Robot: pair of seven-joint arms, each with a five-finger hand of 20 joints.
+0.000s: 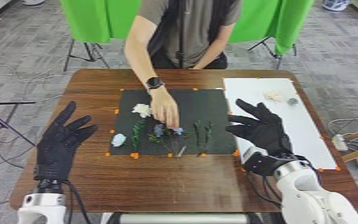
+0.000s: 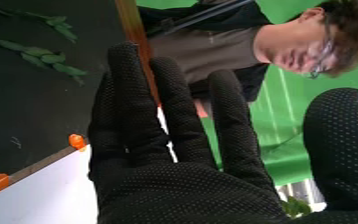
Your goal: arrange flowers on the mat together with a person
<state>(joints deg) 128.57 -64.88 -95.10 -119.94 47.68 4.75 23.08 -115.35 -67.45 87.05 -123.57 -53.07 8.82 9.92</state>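
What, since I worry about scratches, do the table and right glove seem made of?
The table looks like wood or veneer: streaky brown with a soft sheen. The right hand's glove seems matte black fabric, covered in tiny pale dots, possibly rubber.

No readable text, labels or numbers, faint squiggle [image 2: 16, 143] on the black mat [image 2: 42, 110], perhaps writing

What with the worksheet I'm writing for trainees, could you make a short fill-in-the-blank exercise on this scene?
The watch on the person's arm sits at the ____.
In the head view, the white flower on the mat lies to the ____ of the person's hand.
The sheet beside the mat is ____ in colour.
The left robot hand and right robot hand hold ____.

Missing words: wrist; left; white; nothing
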